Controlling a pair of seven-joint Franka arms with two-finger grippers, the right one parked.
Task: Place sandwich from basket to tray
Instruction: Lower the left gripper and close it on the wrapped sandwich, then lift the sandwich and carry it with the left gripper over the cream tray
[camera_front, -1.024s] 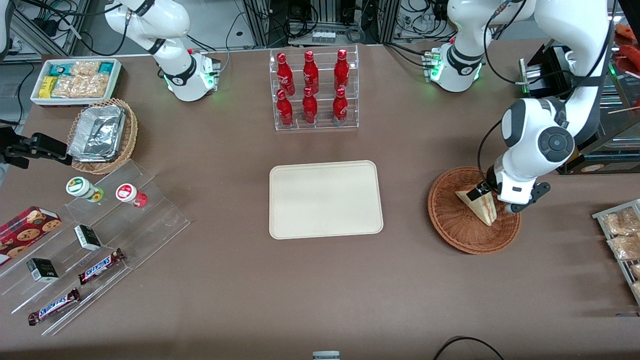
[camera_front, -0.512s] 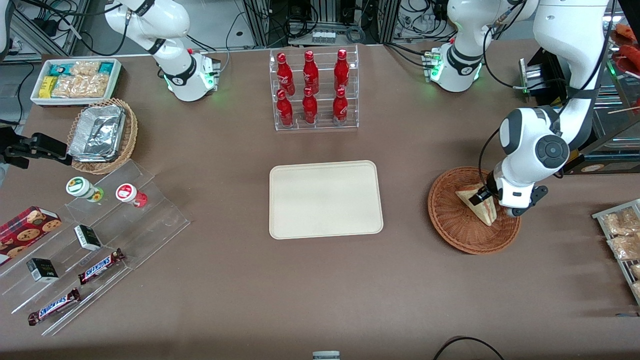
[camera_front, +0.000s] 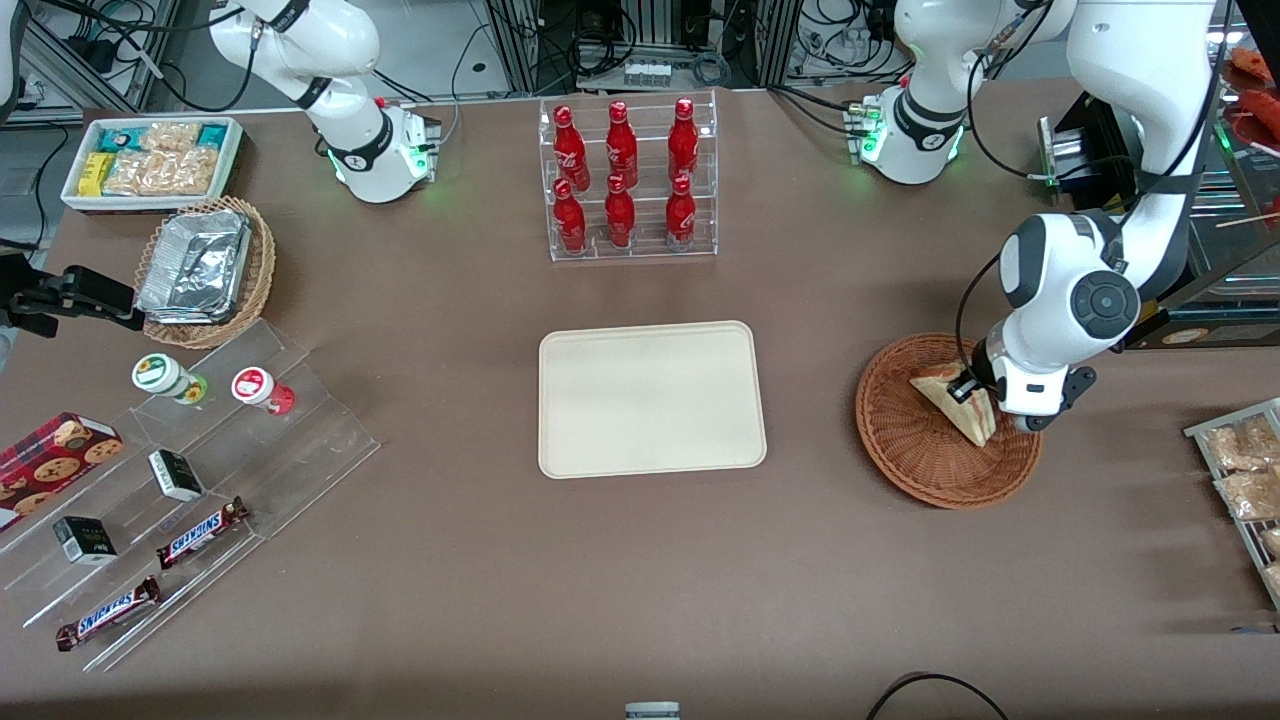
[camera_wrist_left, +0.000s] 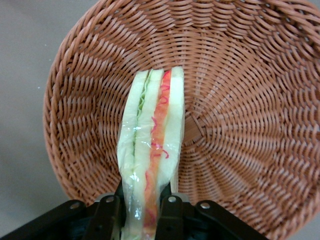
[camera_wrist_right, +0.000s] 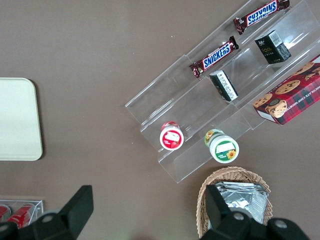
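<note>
The left arm's white wrist hid much of the black two-finger gripper (camera_wrist_left: 141, 212), which was clamped on the broad end of the triangular white-bread sandwich (camera_front: 958, 404) inside the round reddish-brown wicker basket (camera_front: 905, 448) toward the working arm's end of the surface. The fingers had drawn together since half a second before. The flat cream rectangular tray (camera_front: 651, 398) lay mid-surface, unloaded.

Glossy white shells are covering the left arm (camera_front: 1068, 290), dark grey joint caps showing; black cables are trailing along it; green lights are glowing at its base; its claw (camera_wrist_left: 140, 212) is wearing black fingers (camera_wrist_left: 106, 216).
</note>
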